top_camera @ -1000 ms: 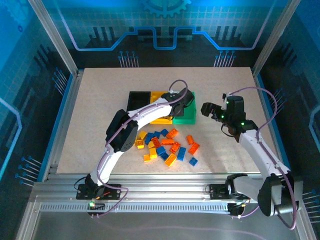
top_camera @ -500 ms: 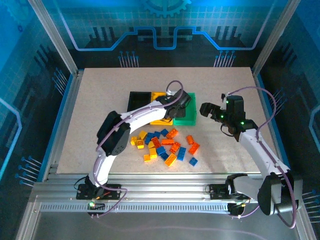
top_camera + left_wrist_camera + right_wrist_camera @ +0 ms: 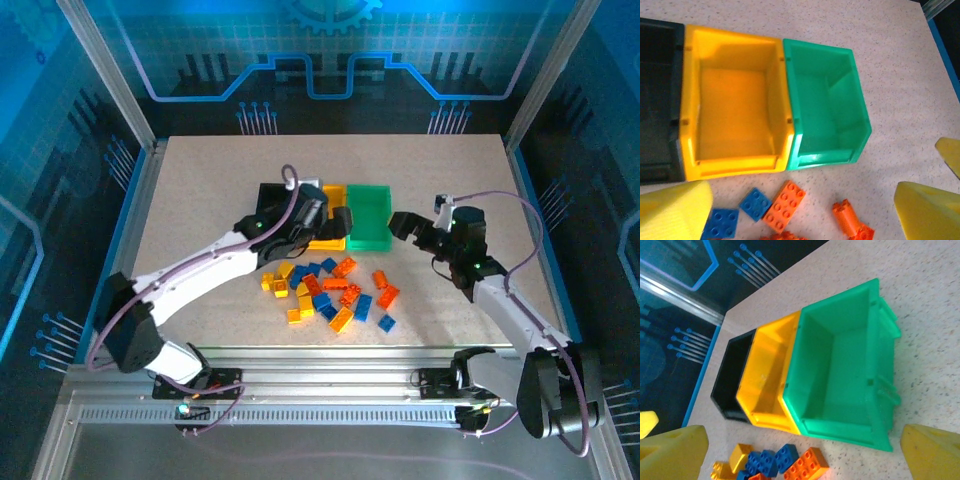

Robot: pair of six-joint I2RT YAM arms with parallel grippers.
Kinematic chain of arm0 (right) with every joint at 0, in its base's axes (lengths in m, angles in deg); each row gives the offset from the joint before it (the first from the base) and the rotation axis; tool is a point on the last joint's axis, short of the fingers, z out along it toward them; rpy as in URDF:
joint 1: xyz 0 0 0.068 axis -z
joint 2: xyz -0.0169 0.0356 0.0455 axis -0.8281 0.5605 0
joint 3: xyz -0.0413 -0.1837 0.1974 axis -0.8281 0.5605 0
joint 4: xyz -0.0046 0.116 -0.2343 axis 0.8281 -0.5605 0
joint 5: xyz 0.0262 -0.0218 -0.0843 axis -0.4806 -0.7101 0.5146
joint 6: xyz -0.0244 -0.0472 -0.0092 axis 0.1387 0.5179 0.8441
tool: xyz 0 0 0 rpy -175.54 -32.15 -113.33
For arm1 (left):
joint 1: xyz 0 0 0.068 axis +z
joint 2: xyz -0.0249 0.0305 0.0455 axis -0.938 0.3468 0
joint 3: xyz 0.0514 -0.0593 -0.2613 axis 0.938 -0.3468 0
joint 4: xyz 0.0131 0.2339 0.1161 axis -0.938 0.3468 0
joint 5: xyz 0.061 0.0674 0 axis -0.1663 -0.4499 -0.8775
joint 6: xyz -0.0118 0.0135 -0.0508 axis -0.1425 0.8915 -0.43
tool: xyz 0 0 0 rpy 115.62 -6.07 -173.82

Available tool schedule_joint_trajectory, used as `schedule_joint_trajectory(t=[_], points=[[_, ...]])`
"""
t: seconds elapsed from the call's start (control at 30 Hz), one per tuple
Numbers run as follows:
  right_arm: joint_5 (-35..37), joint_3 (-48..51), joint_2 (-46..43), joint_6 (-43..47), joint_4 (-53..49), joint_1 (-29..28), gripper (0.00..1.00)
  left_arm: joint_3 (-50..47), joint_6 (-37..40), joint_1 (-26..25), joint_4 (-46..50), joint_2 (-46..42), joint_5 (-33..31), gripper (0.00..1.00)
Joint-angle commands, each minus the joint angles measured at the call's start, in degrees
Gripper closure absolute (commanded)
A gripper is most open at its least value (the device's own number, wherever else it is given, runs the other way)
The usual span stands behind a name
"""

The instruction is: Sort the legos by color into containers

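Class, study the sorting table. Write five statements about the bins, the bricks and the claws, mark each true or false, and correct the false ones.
1. The green bin has nothing in it. True.
2. The yellow bin stands between the black bin and the green bin. True.
3. The left claw grips a blue brick. False: it is open, with nothing between its fingers.
4. All the bricks lie inside the bins. False: they lie loose on the table in front of the bins.
5. The right claw is shut. False: it is open and holds nothing.
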Motion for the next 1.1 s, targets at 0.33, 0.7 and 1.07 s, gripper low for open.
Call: schedule_joint_trajectory(t=[0.33,0.7,1.07], points=[[14.75,-15.63,14.71,18.53,-40.74,-15.81,0.14,-19.67,-2.98,1.37,3.1,-20.77,-3.51,0.01],[26.42,-22.92,29.32,17.6,-45.48,-24.38,0.43,-26.55,-4.75,7.4,4.92,-27.08,1.08,0.01],[26.12,-24.33,35.72,16.15,-44.32,-24.51,0.47,-27.78,-4.22,9.88,5.4,-28.11,2.39,0.01]])
